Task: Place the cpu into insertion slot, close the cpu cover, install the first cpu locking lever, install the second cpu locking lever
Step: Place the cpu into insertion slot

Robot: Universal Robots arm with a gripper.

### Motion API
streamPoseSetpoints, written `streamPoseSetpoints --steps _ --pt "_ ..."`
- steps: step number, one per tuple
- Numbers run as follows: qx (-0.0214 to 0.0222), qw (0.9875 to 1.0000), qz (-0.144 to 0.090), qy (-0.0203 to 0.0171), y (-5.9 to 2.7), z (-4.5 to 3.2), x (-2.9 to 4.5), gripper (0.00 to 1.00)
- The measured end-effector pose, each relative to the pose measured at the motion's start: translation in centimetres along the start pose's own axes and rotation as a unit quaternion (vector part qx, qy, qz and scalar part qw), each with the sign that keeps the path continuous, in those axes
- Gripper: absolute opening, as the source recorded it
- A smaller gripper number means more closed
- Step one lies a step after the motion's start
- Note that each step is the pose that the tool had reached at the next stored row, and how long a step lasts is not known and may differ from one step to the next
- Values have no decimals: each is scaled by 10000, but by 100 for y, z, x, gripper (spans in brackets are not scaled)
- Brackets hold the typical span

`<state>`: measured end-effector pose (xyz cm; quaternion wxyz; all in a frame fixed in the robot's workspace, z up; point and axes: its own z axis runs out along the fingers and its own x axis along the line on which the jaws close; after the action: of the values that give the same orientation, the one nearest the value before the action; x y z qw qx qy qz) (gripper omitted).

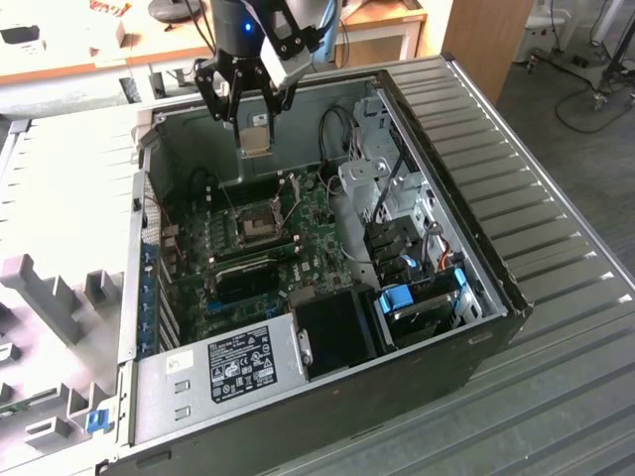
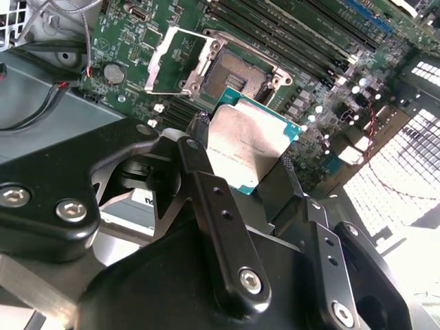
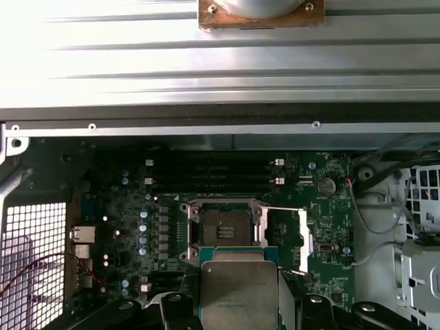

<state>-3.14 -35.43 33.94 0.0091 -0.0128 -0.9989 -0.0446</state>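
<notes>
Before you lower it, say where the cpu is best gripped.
Grip the cpu by two opposite thin edges, from above its metal top, as the gripper does: it is flat and square, and its underside must be free to meet the slot.

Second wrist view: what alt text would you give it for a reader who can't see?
The tool grips the cpu by its edges, above a green motherboard. Beyond it the insertion slot lies bare, its cpu cover swung open to one side.
</notes>
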Motion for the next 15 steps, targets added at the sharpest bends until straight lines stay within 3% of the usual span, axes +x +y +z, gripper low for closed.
streamPoseSetpoints --steps 9,15 --pt "-1 10000 -2 -13 -9 98 10 54" --pt "-1 10000 -2 -13 -10 106 10 54"
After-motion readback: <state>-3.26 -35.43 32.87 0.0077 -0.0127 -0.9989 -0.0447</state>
